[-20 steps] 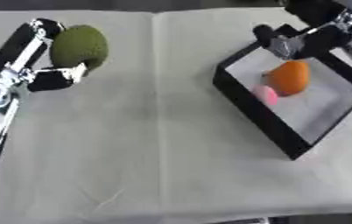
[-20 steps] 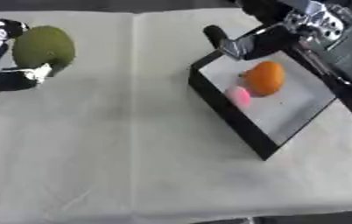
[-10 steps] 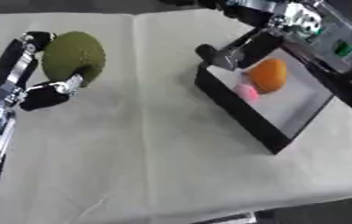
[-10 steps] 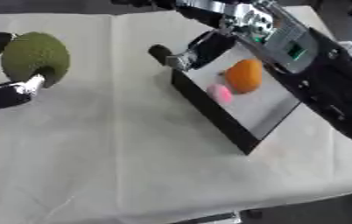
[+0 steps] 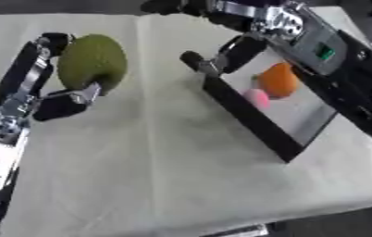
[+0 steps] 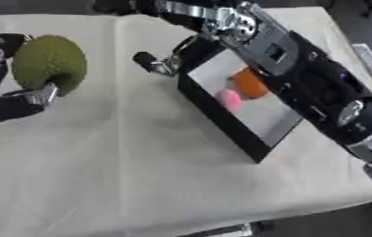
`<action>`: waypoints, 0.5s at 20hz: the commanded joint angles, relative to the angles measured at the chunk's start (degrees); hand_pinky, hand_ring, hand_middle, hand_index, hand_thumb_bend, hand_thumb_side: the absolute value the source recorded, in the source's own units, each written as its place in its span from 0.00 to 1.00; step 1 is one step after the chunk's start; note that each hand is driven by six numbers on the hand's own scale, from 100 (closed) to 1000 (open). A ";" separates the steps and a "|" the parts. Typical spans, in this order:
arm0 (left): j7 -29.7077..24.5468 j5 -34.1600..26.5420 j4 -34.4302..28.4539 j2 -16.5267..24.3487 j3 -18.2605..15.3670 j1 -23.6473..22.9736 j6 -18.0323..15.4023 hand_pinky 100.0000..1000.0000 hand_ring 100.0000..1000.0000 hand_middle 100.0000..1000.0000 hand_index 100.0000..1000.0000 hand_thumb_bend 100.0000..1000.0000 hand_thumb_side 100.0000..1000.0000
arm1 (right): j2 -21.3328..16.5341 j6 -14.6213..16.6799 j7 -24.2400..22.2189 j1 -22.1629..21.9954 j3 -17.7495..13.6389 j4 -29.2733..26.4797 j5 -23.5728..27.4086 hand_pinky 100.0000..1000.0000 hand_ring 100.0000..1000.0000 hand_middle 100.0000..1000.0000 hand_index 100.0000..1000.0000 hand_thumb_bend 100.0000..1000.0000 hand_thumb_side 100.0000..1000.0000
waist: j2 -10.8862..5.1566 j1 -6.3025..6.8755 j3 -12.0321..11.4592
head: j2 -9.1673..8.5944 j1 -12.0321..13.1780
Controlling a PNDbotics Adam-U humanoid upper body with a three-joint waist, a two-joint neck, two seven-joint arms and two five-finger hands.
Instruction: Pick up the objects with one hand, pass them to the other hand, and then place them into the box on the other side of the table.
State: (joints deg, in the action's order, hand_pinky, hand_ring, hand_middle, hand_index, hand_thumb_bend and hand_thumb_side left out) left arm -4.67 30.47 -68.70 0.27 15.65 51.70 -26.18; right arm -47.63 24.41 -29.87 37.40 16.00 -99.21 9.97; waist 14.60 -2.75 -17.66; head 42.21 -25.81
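- left hand [image 5: 40, 88] fingers and thumb curled round a bumpy green round fruit [image 5: 92, 62], palm in plain view left of it
- right hand [image 5: 221, 55] blurred, upper part cut off, its fingers spread wide open
- beneath the right hand and forearm: black-rimmed box [image 5: 250, 122], smooth orange ball [image 5: 280, 81] and small pink thing [image 5: 257, 98] inside
- pale cloth table [image 5: 157, 171]

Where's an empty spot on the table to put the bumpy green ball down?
The widest bare cloth lies in the near middle, between the left hand holding the green ball and the black box. Another bare strip runs between the ball and the right hand. Inside the box it is more crowded: an orange fruit and a pink thing.
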 commanded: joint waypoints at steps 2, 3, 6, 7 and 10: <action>0.81 0.88 -1.95 -1.35 0.25 1.34 -1.23 0.71 0.46 0.39 0.48 0.00 0.23 | 0.90 0.04 -1.50 2.31 0.71 1.27 -1.68 1.00 1.00 0.96 1.00 0.00 0.00 | -0.79 -0.09 -0.32 | -0.53 -0.83; 1.19 1.22 -2.14 -1.61 0.32 1.41 -1.52 0.71 0.46 0.39 0.48 0.00 0.22 | 1.32 0.11 -1.78 2.65 0.99 1.62 -2.22 1.00 1.00 0.96 1.00 0.00 0.00 | -0.74 -0.16 -0.42 | -0.57 -1.01; 2.18 2.44 -2.42 -2.25 0.58 1.58 -2.27 0.71 0.47 0.39 0.48 0.00 0.20 | 2.51 0.22 -2.10 3.44 1.56 2.73 -4.08 1.00 1.00 0.95 1.00 0.00 0.00 | -0.58 -0.35 -0.70 | -0.73 -1.32; 2.41 2.80 -2.43 -2.45 0.64 1.61 -2.45 0.71 0.47 0.39 0.48 0.00 0.20 | 2.88 0.29 -2.05 3.67 1.69 3.04 -4.81 1.00 1.00 0.95 1.00 0.00 0.00 | -0.52 -0.43 -0.77 | -0.78 -1.36; 2.88 3.51 -2.32 -3.00 0.75 1.65 -2.73 0.71 0.46 0.39 0.48 0.00 0.20 | 3.79 0.45 -1.72 4.18 2.08 3.72 -6.50 1.00 1.00 0.95 1.00 0.00 0.00 | -0.35 -0.65 -0.91 | -0.75 -1.54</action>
State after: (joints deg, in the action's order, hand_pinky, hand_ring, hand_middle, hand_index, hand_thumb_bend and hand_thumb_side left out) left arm -2.25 33.67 -69.76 -2.28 16.33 51.91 -28.69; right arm -43.18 24.70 -31.70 40.48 18.45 -95.35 4.23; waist 15.26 -3.57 -18.54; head 42.14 -27.11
